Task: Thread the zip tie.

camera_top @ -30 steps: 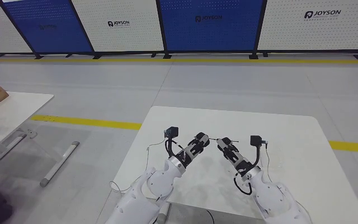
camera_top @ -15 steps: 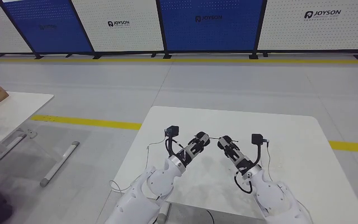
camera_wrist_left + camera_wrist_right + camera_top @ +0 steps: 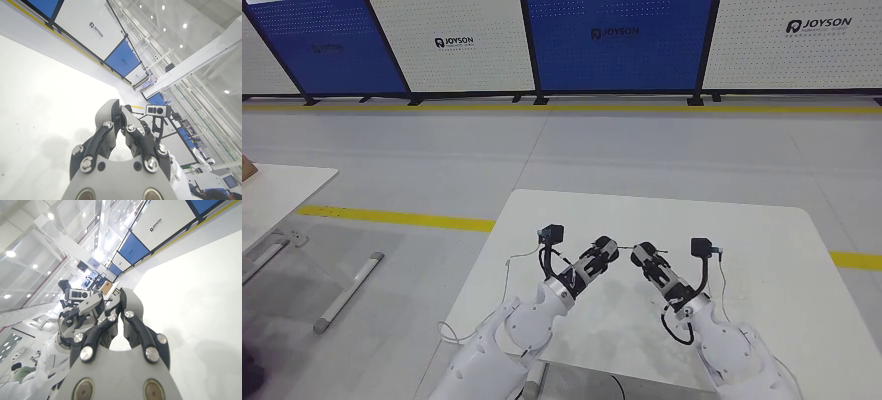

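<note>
We are looking down at a white table (image 3: 762,240) on a grey floor. A second white table (image 3: 282,190) is standing off to the left, with the grey foot of its leg resting on the floor. A yellow line (image 3: 642,106) is running below the blue panels (image 3: 617,45) at the back.

White table (image 3: 762,225), black zip tie (image 3: 137,113)

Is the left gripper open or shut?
Shut: the left wrist view shows the grey left gripper with jaws pressed together, no gap.
</note>
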You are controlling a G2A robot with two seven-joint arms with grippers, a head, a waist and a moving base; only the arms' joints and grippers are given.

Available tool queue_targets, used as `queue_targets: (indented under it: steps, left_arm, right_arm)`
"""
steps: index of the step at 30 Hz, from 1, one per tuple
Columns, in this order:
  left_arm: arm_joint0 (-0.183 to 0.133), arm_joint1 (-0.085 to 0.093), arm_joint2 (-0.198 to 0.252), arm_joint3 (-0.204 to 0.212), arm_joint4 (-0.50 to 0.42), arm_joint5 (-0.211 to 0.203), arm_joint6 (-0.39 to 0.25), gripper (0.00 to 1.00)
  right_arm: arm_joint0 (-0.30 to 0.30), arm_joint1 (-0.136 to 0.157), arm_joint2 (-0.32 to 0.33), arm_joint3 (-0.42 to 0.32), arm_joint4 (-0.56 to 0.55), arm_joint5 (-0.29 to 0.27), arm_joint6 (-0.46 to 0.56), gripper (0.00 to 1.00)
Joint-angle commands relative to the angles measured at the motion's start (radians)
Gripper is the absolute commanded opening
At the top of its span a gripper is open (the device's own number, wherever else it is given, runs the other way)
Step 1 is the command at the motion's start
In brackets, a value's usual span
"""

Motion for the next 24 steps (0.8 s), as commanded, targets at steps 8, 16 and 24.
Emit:
queue_targets:
  steps: [8,16,24]
  left_arm:
    - [-0.009,-0.005,0.028,0.018,0.068,0.020,0.055,0.50]
    - [-0.018,-0.010,0.049,0.028,0.082,0.027,0.063,0.44]
    - [-0.034,-0.014,0.063,0.042,0.087,0.035,0.070,0.12]
  right_arm:
    - [-0.006,-0.001,0.008,-0.005,-0.018,-0.006,-0.015,0.00]
    - [-0.012,-0.003,0.007,-0.010,-0.041,-0.006,-0.025,0.00]
    - [-0.017,-0.004,0.011,-0.022,-0.053,-0.009,-0.025,0.00]
